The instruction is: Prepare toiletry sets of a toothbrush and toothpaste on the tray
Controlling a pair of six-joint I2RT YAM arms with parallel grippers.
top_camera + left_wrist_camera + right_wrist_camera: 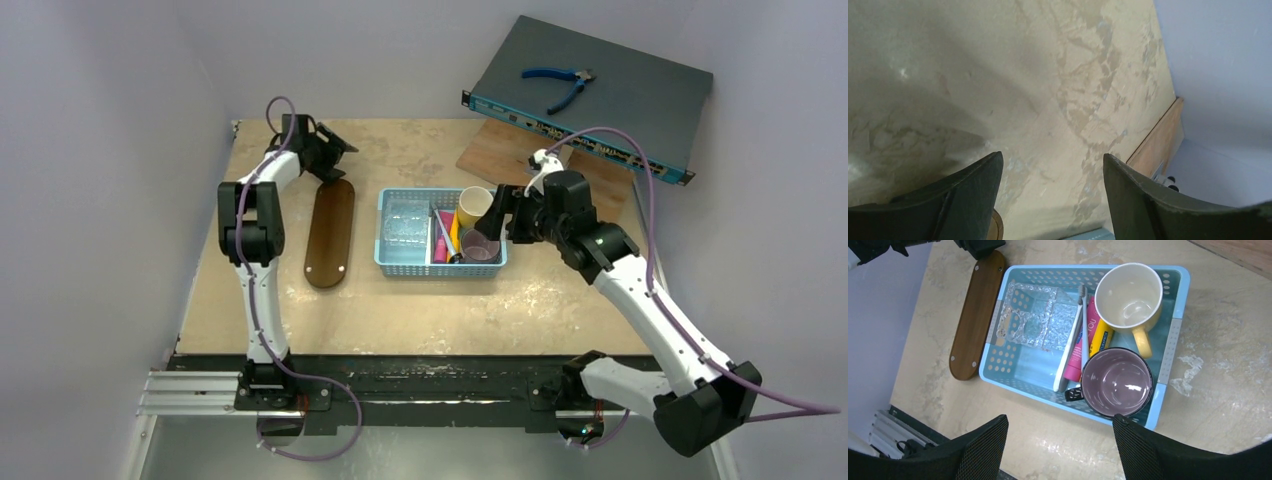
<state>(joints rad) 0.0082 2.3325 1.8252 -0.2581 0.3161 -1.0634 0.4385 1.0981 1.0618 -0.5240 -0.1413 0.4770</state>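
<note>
I see the pink soft tube [1079,352] and the yellow soft tube [1101,337] lying with the thin pale toothbrushes [1070,347] in the light-blue plastic mesh basket [1168,355], beside a cream cup [1128,295] and a purple cup [1116,382]. The dark-brown oval wooden tray [975,315] lies just left of the basket. My left gripper [1053,200] hangs at the tray's far end, jaws apart and holding nothing. My right gripper [1060,450] is at the basket's right side, jaws apart.

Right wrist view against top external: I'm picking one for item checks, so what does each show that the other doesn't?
Only the right wrist view shows the lettering on the pink tube and yellow tube. Only top external shows the blue pliers on the grey rack unit and the rectangular board. Both show the blue basket, purple cup, cream cup and the bare tray.
</note>
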